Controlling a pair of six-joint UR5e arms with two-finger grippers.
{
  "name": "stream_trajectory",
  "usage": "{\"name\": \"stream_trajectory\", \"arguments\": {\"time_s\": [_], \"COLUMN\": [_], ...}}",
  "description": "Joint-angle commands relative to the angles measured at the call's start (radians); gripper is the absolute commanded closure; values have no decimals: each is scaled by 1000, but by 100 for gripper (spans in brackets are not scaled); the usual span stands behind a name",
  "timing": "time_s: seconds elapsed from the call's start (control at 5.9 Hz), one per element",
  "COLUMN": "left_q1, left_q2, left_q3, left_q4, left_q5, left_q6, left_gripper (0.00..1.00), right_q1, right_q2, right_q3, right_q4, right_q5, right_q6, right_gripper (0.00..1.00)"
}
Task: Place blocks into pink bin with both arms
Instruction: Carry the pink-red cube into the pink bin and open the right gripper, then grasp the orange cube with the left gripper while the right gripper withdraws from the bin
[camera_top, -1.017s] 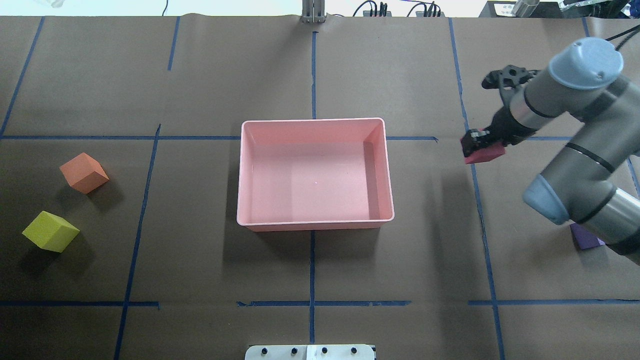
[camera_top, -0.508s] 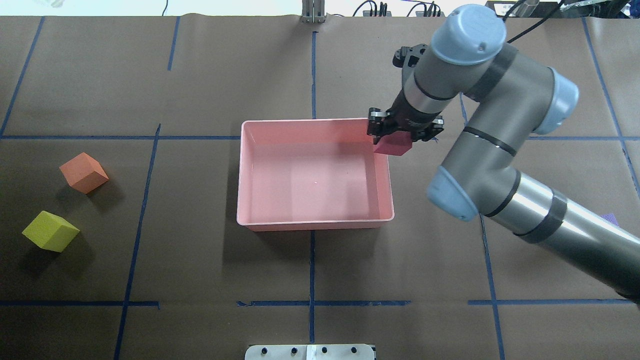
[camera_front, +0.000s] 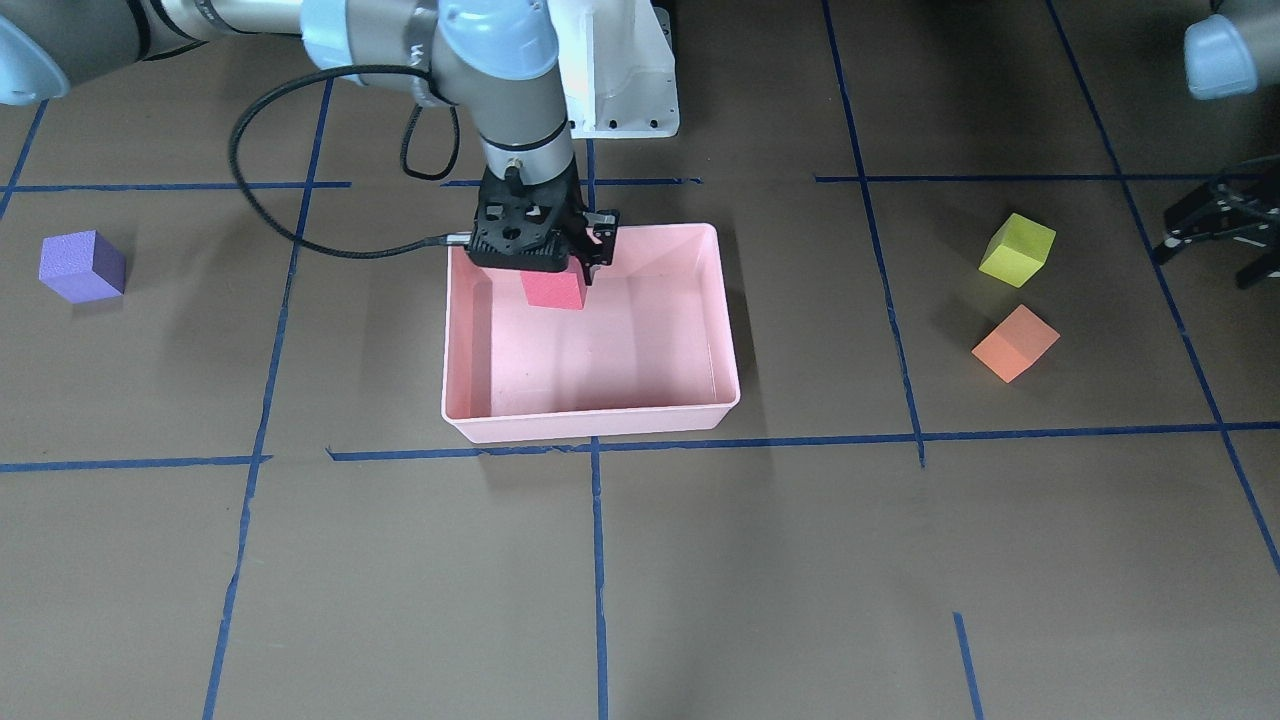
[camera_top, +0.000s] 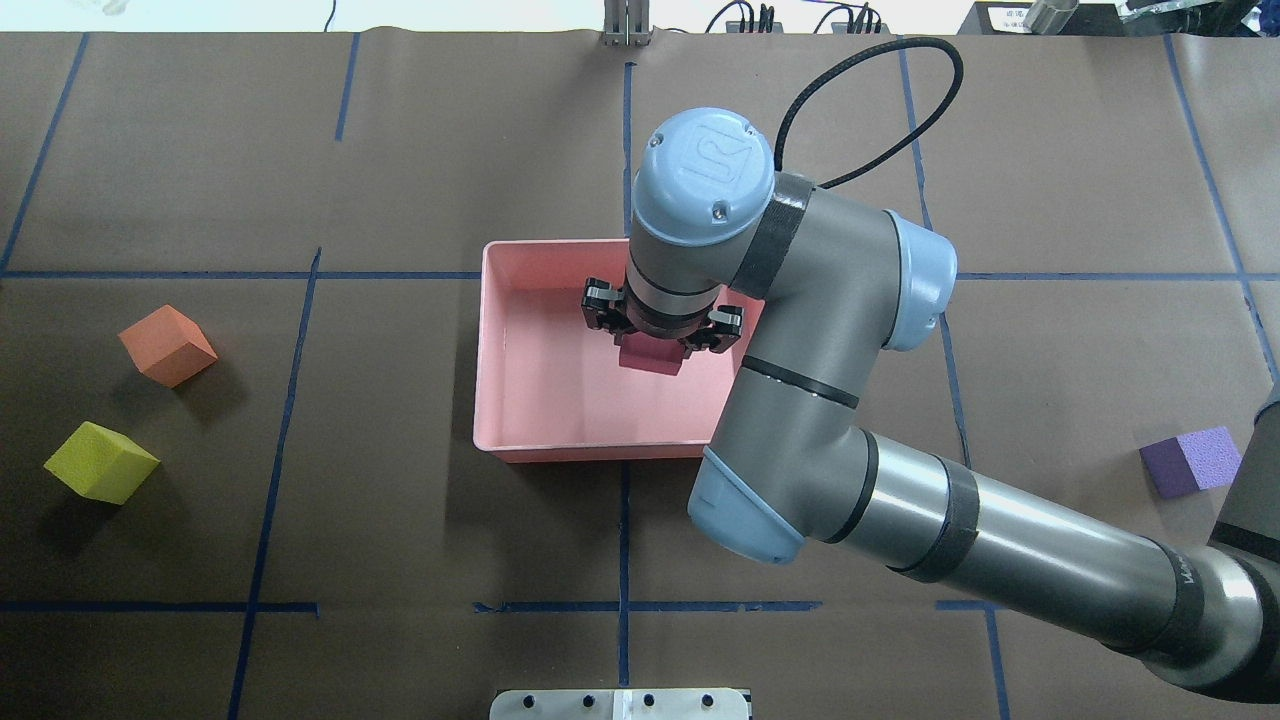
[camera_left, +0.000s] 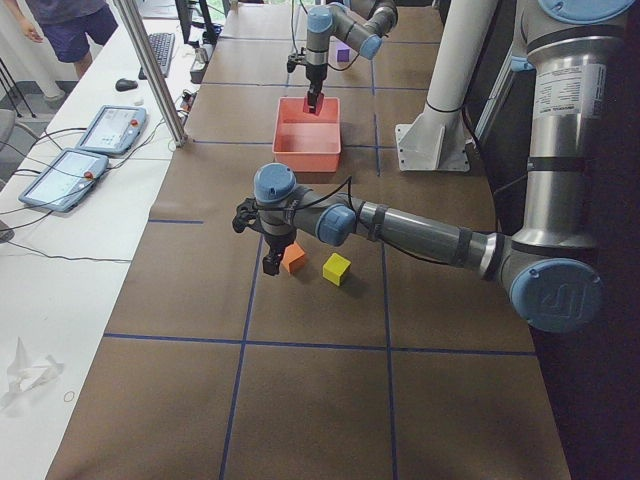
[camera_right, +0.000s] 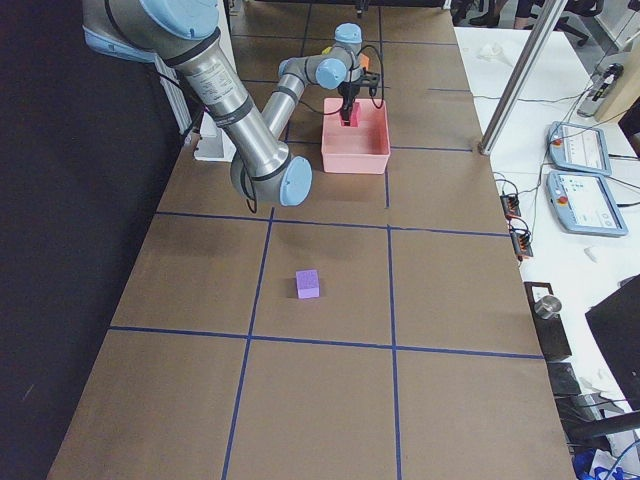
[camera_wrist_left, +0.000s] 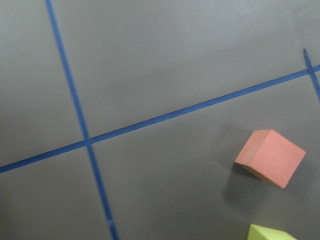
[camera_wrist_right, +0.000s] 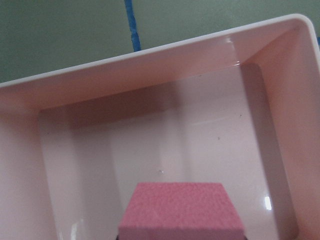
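Right gripper (camera_front: 553, 276) holds the red block (camera_front: 553, 291) above the bin (camera_front: 590, 425)

Front view: its fingers are clamped on the block's sides, over the middle of the bin; the block does not touch the floor. The left gripper (camera_front: 1203, 266) has its fingers spread and empty, near the yellow-green block (camera_front: 1017, 250) and orange block (camera_front: 1015, 343); the purple block (camera_front: 82, 266) lies well apart, on the bin's other side. Overhead: the right arm (camera_top: 900, 520) hides most of its gripper, with the red block showing under the wrist. Left side view: the left gripper hangs just beside the orange block. Right wrist: the red block's top, with the bin floor beyond
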Motion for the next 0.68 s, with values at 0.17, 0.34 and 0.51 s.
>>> {"name": "stream_trajectory", "arguments": {"time_s": [0.17, 0.34, 0.51], "left_q1": [180, 211, 263], "left_q2": [-29, -59, -73], "left_q3": [36, 71, 101], "left_q4": [-173, -192, -220], "left_q5": [113, 152, 158], "left_q6": [-53, -53, -53], "left_gripper": [0, 0, 0], "right_q1": [31, 41, 43], "right_q2": [-6, -47, -75], "right_q3": [46, 82, 115], "right_q4": [-85, -87, -87], "right_q5": [-8, -7, -7], "right_q6": [-153, -171, -178], "right_gripper": [0, 0, 0]}}
